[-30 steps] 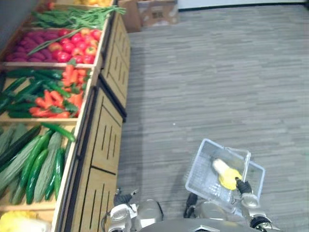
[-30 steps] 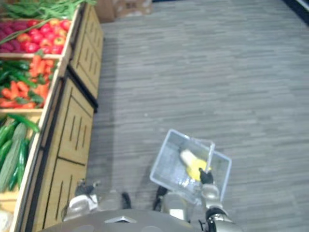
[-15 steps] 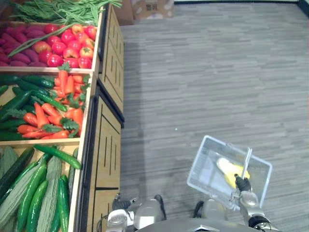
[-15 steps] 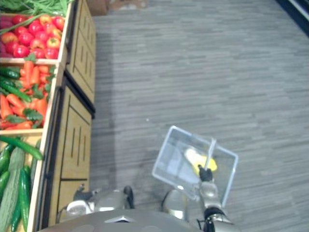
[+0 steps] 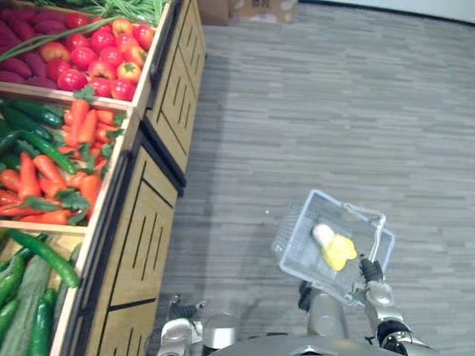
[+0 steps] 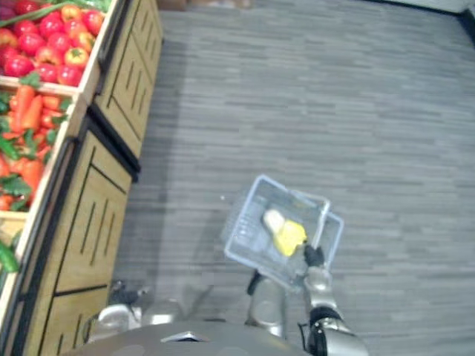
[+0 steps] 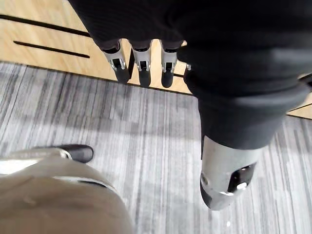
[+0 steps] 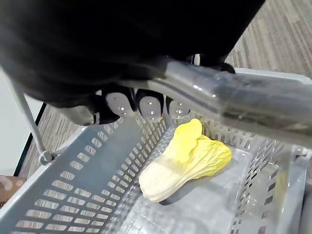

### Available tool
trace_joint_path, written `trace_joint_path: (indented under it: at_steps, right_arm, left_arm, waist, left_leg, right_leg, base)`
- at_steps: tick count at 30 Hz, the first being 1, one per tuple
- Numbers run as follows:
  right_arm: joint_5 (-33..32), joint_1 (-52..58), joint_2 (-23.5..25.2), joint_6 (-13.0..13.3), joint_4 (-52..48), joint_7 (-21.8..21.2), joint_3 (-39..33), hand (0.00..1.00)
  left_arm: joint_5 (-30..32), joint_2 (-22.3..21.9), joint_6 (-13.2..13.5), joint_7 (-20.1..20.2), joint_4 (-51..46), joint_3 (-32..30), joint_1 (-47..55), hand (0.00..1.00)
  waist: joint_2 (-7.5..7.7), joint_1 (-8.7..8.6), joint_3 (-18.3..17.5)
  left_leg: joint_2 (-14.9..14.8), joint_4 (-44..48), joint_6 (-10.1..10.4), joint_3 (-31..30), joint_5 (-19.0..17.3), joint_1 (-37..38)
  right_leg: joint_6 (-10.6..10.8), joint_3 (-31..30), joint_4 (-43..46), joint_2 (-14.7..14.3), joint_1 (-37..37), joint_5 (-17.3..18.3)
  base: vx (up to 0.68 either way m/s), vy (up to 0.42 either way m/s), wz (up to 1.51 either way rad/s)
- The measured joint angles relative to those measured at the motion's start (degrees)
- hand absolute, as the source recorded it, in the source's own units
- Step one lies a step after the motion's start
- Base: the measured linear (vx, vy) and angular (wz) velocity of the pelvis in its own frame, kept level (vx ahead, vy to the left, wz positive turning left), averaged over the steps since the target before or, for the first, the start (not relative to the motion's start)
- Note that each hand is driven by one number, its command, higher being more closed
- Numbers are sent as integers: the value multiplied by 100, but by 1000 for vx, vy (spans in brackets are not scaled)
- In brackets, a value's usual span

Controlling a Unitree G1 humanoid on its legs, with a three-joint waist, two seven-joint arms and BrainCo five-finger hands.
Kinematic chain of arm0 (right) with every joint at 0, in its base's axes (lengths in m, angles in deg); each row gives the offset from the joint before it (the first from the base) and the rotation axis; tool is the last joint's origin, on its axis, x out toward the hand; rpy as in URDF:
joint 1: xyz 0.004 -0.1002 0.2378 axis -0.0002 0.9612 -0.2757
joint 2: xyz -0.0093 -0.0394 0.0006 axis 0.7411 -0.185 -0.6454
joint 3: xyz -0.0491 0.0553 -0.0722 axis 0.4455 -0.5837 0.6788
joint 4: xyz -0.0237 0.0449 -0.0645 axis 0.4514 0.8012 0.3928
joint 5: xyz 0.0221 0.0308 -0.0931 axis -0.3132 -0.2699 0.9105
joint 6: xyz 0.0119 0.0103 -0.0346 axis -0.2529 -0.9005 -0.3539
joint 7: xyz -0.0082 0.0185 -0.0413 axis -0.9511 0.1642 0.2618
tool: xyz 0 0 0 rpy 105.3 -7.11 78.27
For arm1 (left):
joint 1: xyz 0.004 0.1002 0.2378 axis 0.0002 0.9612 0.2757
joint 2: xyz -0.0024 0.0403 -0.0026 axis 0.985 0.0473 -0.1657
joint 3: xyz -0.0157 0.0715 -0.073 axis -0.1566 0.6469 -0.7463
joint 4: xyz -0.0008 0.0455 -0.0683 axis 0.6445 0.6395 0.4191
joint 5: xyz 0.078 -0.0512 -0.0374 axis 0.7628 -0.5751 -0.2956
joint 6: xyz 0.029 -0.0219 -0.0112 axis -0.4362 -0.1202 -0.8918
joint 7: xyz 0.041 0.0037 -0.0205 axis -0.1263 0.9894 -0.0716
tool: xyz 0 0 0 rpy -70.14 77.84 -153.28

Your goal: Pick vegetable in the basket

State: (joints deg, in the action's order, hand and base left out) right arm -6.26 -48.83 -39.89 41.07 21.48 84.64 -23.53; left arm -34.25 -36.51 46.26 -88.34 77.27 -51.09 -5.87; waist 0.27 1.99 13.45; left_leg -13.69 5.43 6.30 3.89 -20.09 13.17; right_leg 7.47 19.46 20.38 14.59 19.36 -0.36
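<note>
Right hand (image 8: pixel 148 105): clenched round the handle (image 8: pixel 243 100) of the clear plastic basket (image 5: pixel 293 241), so the basket hangs at my side and I judge the load secure. One yellow napa cabbage (image 8: pixel 185 156) lies on the basket's floor. Left hand (image 7: pixel 140 63): relaxed and empty, by the wooden produce stand (image 5: pixel 145 222), free for picking. Against a second ago, only my view has swung; the grip is unchanged and the cabbage is still in the basket.

A pale, see-through plastic basket (image 5: pixel 292 239) with slotted walls is carried by its handle (image 8: pixel 234 97), which is gripped by the curled fingers of the right hand (image 5: pixel 369 271). One vegetable is held inside. This cabbage (image 5: pixel 332 248), with a whitish base and crinkled yellow leaves, is laid on its side on the basket's bottom.
</note>
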Motion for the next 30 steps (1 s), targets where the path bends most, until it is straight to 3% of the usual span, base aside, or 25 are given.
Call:
trace_joint_path:
  at_steps: [2, 5, 6, 7, 9, 10, 12, 13, 14, 15, 17, 18, 20, 21, 22, 23, 25, 26, 27, 28, 29, 30]
  right_arm:
    - [-5, -13, -58, -6, 16, 4, -135, 100]
    - [-10, 148, -159, -118, 83, 12, -230, 100]
    - [-13, 218, -219, -191, 139, 9, -217, 100]
    - [-20, 246, -231, -283, 299, 19, -193, 100]
    - [-20, 325, -293, -363, 422, 53, -194, 100]
    - [-21, 405, -329, -385, 434, 68, -157, 100]
    - [-11, 426, -354, -395, 509, 76, -100, 100]
    - [-7, 469, -367, -390, 517, 84, -49, 100]
    - [0, 510, -408, -389, 460, 86, -82, 100]
    - [-1, 602, -382, -403, 478, 107, -124, 100]
    - [-4, 570, -151, -384, 516, 108, -127, 100]
    - [7, 456, -25, -371, 490, 93, -119, 100]
    - [23, 438, 104, -379, 447, 47, 13, 100]
    - [26, 445, 192, -378, 393, 27, 84, 100]
    - [26, 446, 201, -374, 385, 26, 138, 100]
    - [28, 451, 162, -378, 354, -3, 215, 100]
    - [25, 440, 166, -357, 357, -22, 213, 100]
    - [24, 382, 182, -347, 431, -42, 217, 100]
    - [22, 317, 195, -327, 492, -46, 224, 100]
    - [26, 268, 177, -330, 468, -58, 250, 100]
    - [83, 176, 161, -318, 409, -50, 376, 100]
    - [206, 116, 179, -263, 323, -46, 488, 100]
  left_arm:
    - [-81, -113, -9, 3, 3, -238, 47, 0]
    - [-184, -174, -5, 15, -15, -401, 68, 0]
    - [-195, -167, -13, 20, -63, -417, 66, 0]
    - [-254, -121, -15, 28, -69, -512, 81, 0]
    - [-369, -123, -2, 18, -98, -612, 88, 0]
    - [-456, -103, -3, 13, -206, -628, 87, 0]
    - [-609, -112, -1, 4, -346, -619, 69, 0]
    - [-637, -133, -12, -14, -367, -612, 42, 0]
    - [-637, -187, -3, -42, -383, -553, 92, 0]
    - [-625, -175, -8, -56, -348, -498, 81, 0]
    - [-614, -102, 14, -113, -348, -622, -125, 0]
    - [-609, -90, -11, -135, -326, -667, -139, 0]
    - [-599, -103, -18, -144, -279, -664, -118, 0]
    - [-566, -125, -22, -143, -279, -660, -73, 0]
    - [-549, -136, -20, -143, -275, -657, -72, 0]
    - [-512, -177, -15, -137, -255, -659, -32, 0]
    - [-474, -217, -29, -130, -209, -633, -6, 0]
    - [-421, -225, -50, -133, -209, -603, 14, 0]
    - [-345, -206, -77, -135, -201, -573, 78, 0]
    - [-338, -179, -99, -133, -205, -542, 111, 0]
    - [-327, -118, -144, -132, -231, -472, 133, 0]
    - [-326, 34, -160, -134, -277, -344, 99, 0]
  waist:
    - [-65, -19, -33]
    - [-191, -55, -133]
    - [-191, -59, -102]
    - [-95, -6, -46]
    - [-30, 8, -14]
    - [17, 21, -23]
    - [77, 42, -17]
    - [68, 39, -27]
    - [-35, 32, -67]
    - [-87, 2, -151]
    - [281, -17, -159]
    - [334, -2, -168]
    - [333, 59, -161]
    - [336, 106, -162]
    - [349, 132, -164]
    - [330, 175, -245]
    - [153, 174, -345]
    - [121, 184, -352]
    - [83, 212, -373]
    - [91, 223, -377]
    - [198, 248, -383]
    - [354, 241, -361]
  left_leg:
    - [-190, 441, 136, -55, 276, -81]
    - [-498, 2331, 190, -313, 882, -1132]
    - [-698, 3317, 348, -311, 1652, -1684]
    - [-837, 4130, 343, -147, 1600, -2068]
    - [-871, 4805, 279, 504, 1212, -2497]
    - [-775, 4847, 23, 1005, 971, -2814]
    - [-513, 4289, -127, 1810, 760, -3351]
    - [-323, 3463, -353, 2328, 945, -3496]
    - [-149, 2418, -750, 3017, 1516, -3496]
    - [-9, 1829, -1590, 3827, 1490, -3284]
    - [512, 1214, -1631, 3950, 1478, -3209]
    - [617, 1024, -1646, 3861, 1490, -3146]
    - [678, 958, -1646, 3805, 1489, -2825]
    - [727, 924, -1643, 3821, 1488, -2590]
    - [775, 894, -1630, 3842, 1480, -2487]
    - [815, 784, -1551, 3892, 1439, -2431]
    - [747, 626, -1276, 3952, 1268, -2407]
    - [646, 654, -1186, 3983, 1184, -2413]
    - [532, 605, -1120, 3950, 1195, -2353]
    - [526, 563, -1104, 3928, 1194, -2263]
    - [581, 553, -1124, 3743, 1181, -2184]
    - [642, 555, -1149, 3470, 1160, -2195]
  right_leg:
    - [-95, 54, 753, -49, 126, 701]
    - [-204, 501, 522, -185, -322, 966]
    - [-248, 741, 217, -245, -747, 934]
    - [-269, 906, -155, -283, -1223, 913]
    - [-173, 1123, -662, -270, -1955, 852]
    - [-82, 1325, -949, -186, -2325, 800]
    - [35, 1610, -1112, -10, -2581, 734]
    - [113, 1738, -1127, 69, -2662, 710]
    - [164, 1907, -1122, 30, -2772, 721]
    - [331, 2022, -1133, 29, -2949, 849]
    - [297, 2094, -1327, 89, -2977, 946]
    - [237, 2079, -1781, -174, -3057, 932]
    - [229, 1980, -2320, -519, -3295, 931]
    - [33, 1878, -2412, -669, -3337, 715]
    - [-16, 1962, -2408, -706, -3352, 603]
    - [117, 2064, -2388, -714, -3394, 511]
    - [174, 2107, -2065, -718, -3259, 523]
    - [295, 2130, -1601, -639, -3091, 607]
    - [355, 2080, -291, -332, -2622, 731]
    - [346, 2041, 433, -128, -2387, 726]
    - [254, 1766, 1754, 312, -1853, 560]
    - [261, 1398, 2496, 457, -1472, 586]
  base:
    - [479, -348, 11]
    - [463, -299, 46]
    - [437, -170, 62]
    - [453, -154, 58]
    - [511, -97, 61]
    - [534, -25, 68]
    - [367, 85, 62]
    - [317, 148, 68]
    - [508, 276, 88]
    - [439, 231, 108]
    - [411, 181, 110]
    - [288, 55, 64]
    - [185, -94, 25]
    - [124, -136, 7]
    - [74, -137, -1]
    - [57, -69, 5]
    - [45, 2, 15]
    - [47, 40, 13]
    - [102, 74, 6]
    - [174, 97, 12]
    - [221, 66, 54]
    - [212, 11, 83]
